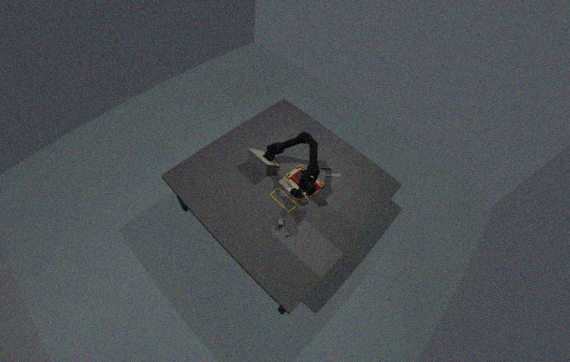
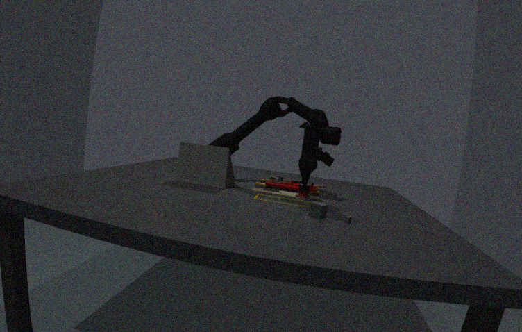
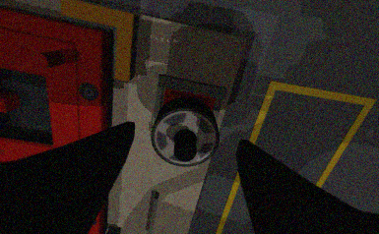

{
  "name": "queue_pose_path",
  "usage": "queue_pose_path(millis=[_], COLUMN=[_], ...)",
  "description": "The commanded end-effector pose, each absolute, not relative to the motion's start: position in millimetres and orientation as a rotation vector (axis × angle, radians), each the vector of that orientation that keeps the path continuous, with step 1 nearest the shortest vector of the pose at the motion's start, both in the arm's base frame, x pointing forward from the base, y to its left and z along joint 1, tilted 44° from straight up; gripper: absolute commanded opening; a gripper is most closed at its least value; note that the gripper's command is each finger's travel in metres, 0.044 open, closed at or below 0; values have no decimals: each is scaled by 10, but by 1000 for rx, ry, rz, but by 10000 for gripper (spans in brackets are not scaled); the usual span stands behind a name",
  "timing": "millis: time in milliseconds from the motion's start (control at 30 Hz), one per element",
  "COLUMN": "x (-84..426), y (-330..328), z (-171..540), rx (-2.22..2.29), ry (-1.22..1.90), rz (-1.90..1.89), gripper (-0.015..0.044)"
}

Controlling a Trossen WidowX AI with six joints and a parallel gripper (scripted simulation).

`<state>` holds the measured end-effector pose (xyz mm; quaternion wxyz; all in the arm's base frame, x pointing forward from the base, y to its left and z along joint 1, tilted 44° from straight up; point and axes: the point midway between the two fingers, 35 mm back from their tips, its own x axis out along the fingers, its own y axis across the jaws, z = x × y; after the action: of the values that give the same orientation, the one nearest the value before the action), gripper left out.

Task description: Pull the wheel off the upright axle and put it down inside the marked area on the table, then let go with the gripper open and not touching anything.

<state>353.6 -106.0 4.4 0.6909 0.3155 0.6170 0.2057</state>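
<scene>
My black pincer (image 3: 184, 147) hangs partly open and holds nothing, its two fingers straddling the small grey spoked wheel (image 3: 185, 136), which sits on its dark upright axle (image 3: 184, 144) on the pale base plate (image 3: 139, 167). I judge this lines up a grasp. The yellow-outlined rectangle (image 3: 306, 133) lies just right on the grey tabletop (image 3: 355, 49). No readable writing.
</scene>
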Motion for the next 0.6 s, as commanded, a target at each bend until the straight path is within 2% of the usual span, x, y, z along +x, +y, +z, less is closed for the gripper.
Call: queue_pose_path(millis=[0,67,200,467,567], x=[3539,3539,3533,3533,3533], y=[-966,-961,-988,-988,-990], z=[-43,-47,-18,-18,-16], rx=[712,712,706,706,706], ry=[1378,1378,1383,1383,1383], rz=[460,461,463,463,463], gripper=[300,300,195,142,63])
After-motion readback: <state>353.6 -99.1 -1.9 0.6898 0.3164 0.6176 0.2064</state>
